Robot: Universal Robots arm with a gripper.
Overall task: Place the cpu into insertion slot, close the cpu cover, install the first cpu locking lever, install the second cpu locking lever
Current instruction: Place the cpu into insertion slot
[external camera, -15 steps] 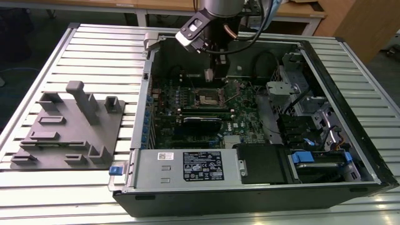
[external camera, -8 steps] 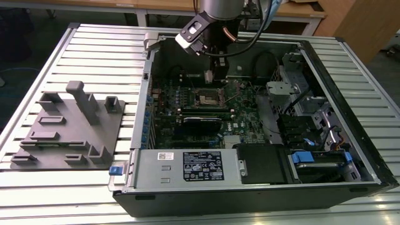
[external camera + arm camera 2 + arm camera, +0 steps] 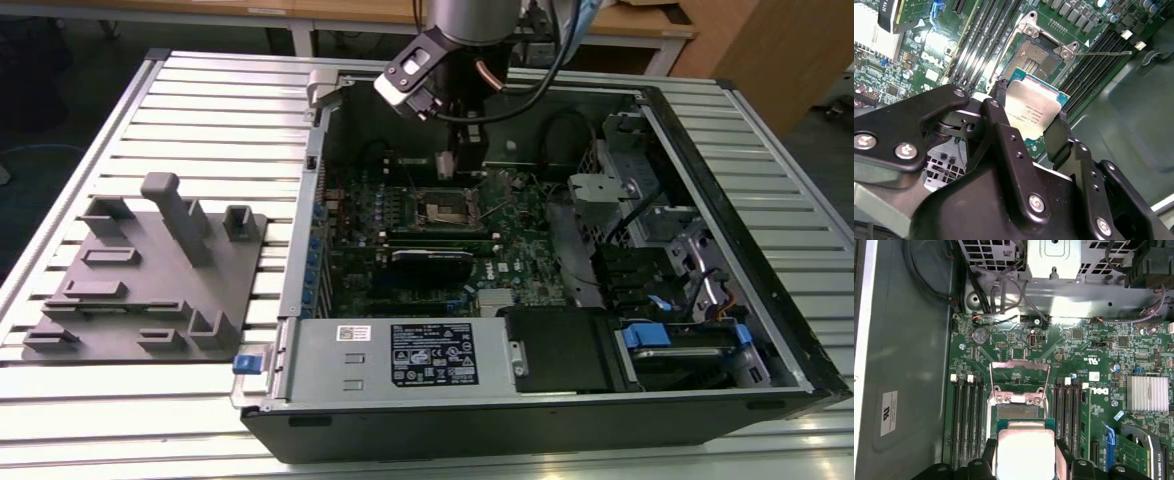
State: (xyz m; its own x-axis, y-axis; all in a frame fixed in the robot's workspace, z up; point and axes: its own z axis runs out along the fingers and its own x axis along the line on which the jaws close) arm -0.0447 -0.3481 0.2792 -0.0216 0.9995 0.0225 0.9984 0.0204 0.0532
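My gripper (image 3: 455,166) hangs inside the open computer case, just above the insertion slot (image 3: 445,207) on the green circuit board (image 3: 514,250). It is shut on the cpu (image 3: 1031,111), a square chip with a silvery top held by two opposite edges between black fingers (image 3: 1056,131). In the first wrist view the cpu (image 3: 1025,452) sits close over the near edge of the insertion slot (image 3: 1019,412), apart from it. Behind the slot, the cpu cover (image 3: 1019,376) stands flipped open. A thin metal lever (image 3: 1109,52) sticks out beside the insertion slot (image 3: 1036,57).
Black memory slots (image 3: 966,415) flank the socket on both sides. A finned heat sink (image 3: 1147,393) and a black card (image 3: 434,262) lie nearby. The power supply (image 3: 400,355) and drive cage (image 3: 641,200) crowd the case. A grey fixture plate (image 3: 147,290) lies at the exterior view's left.
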